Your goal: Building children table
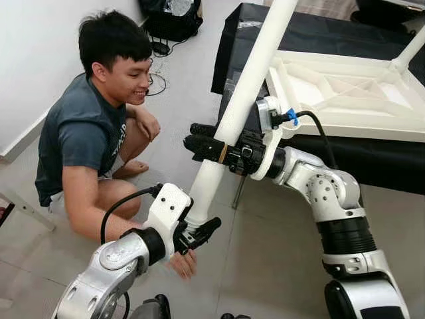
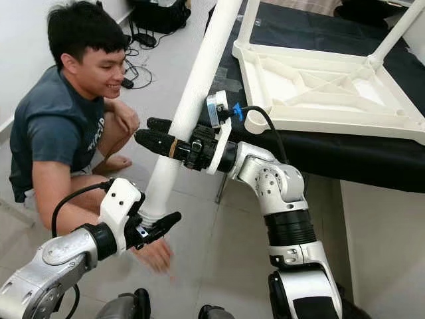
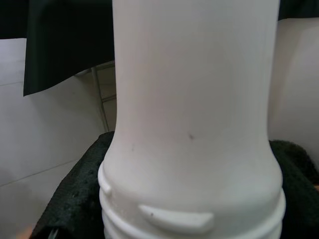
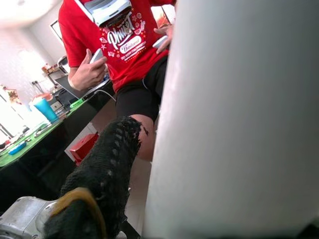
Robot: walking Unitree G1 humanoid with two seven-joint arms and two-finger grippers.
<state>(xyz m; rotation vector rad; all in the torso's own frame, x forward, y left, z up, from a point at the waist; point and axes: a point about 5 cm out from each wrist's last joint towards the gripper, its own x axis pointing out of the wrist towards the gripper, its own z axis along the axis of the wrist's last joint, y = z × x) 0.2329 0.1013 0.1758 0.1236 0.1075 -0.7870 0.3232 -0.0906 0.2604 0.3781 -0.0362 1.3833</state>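
From my head cameras I see a long, smooth white plastic table leg held slanted in front of me, its long axis running from low near my left side up and away to the right, where its upper end leaves the top of the picture. My left gripper has its black fingers closed around the leg's lower end, and my right gripper is clamped across the leg about midway up, fingers pointing toward my left.

The left wrist camera adds what the head views cannot give: the leg's lower end flares into a collar with raised thread ridges and a small lug, and a knobbly black finger pad presses against each side. The right wrist camera shows one coarse, mesh-textured black finger lying against the plain round shaft, and beyond it a second person in a red printed T-shirt beside a dark desk.

The upturned white plastic tabletop, ribbed underneath, lies on a black-draped surface to my right, another leg standing at its far corner. A crouching person in a grey T-shirt sits on the pale tiled floor, one hand just below my left gripper.
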